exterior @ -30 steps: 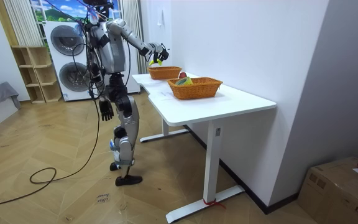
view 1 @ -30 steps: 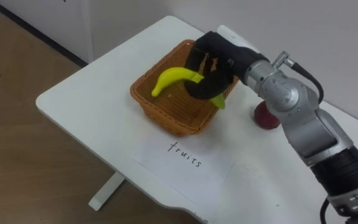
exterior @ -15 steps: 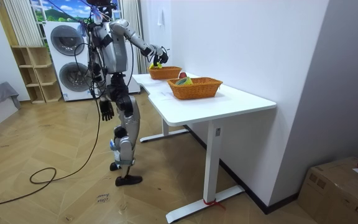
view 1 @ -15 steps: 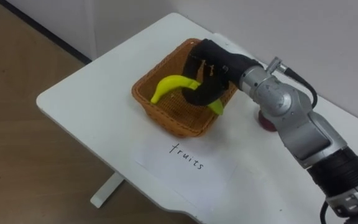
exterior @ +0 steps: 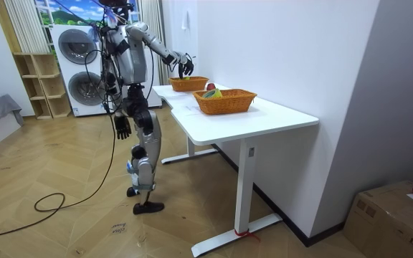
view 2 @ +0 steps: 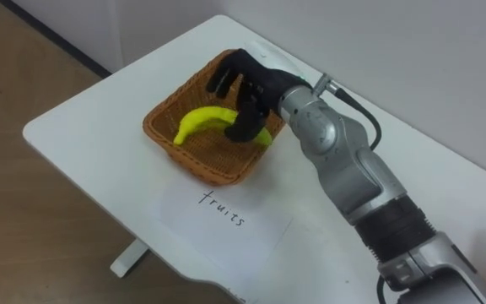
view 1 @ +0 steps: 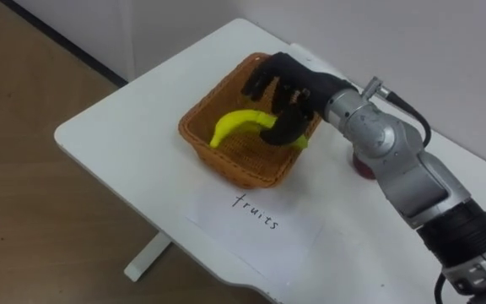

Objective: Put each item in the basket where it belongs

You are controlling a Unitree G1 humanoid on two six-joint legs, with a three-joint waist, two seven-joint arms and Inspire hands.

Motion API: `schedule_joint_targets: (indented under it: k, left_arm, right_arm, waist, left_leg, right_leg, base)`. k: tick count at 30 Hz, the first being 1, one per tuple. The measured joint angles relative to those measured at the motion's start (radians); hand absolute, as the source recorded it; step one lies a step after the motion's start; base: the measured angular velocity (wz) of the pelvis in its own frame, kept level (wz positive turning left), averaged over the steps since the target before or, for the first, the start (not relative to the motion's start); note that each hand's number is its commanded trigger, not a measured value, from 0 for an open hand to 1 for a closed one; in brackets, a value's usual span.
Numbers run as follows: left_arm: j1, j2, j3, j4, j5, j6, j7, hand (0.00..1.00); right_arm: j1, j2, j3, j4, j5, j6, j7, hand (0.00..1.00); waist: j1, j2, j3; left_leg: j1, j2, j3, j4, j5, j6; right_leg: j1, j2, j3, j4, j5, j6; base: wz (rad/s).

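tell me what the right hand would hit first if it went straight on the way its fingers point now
Probably the side of the brown wicker basket, just ahead of the slightly open, mostly sideways-pointing fingers of the black right hand, though depth is unclear.

A white worktop (exterior: 278, 118) on white legs stands against a plain white wall (exterior: 285, 50); under and around it lies a herringbone wood floor (exterior: 63, 229); beyond the worktop's far end two front-loading washing machines (exterior: 77, 66) are stacked, with an open wooden shelf unit (exterior: 38, 86) just beside them and a pale curtain (exterior: 26, 25) above it; past the worktop's near end a cardboard box (exterior: 389, 211) sits on the floor.
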Motion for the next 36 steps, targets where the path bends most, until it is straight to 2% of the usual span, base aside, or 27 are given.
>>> schedule_joint_targets:
  k: [11,31,36]
  left_arm:
    - [0.0,0.001,0.0,0.002,-0.001,-0.002,-0.002,0.0]
    - [0.003,0.001,0.001,0.002,-0.001,-0.003,-0.003,0.0]
    - [0.002,0.0,0.002,-0.005,0.0,-0.003,0.001,0.0]
  right_arm:
    - [0.0,0.0,0.0,0.065,0.0,-0.006,-0.014,0.0]
    - [0.0,0.0,0.0,0.065,0.001,-0.01,-0.02,0.0]
    - [0.0,-0.001,-0.005,0.064,0.011,-0.014,-0.02,0.0]
  waist:
    - [-0.001,0.0,0.0001]
    - [-0.001,0.0,0.0]
    - [-0.013,0.001,0.0004]
  left_leg:
    - [0.001,0.0,0.0,0.001,0.0,0.0]
    - [0.005,0.0,0.0,0.002,0.0,0.0]
    - [0.003,0.0,-0.001,0.003,0.0,0.0]
  right_leg:
    - [0.002,0.0,0.004,0.0,0.0,0.0]
    - [0.005,0.0,0.02,0.001,0.0,0.0]
    - [0.003,0.0,0.023,0.003,0.0,0.0]
  base:
    - [0.0]
    - [0.0]
    - [0.0]
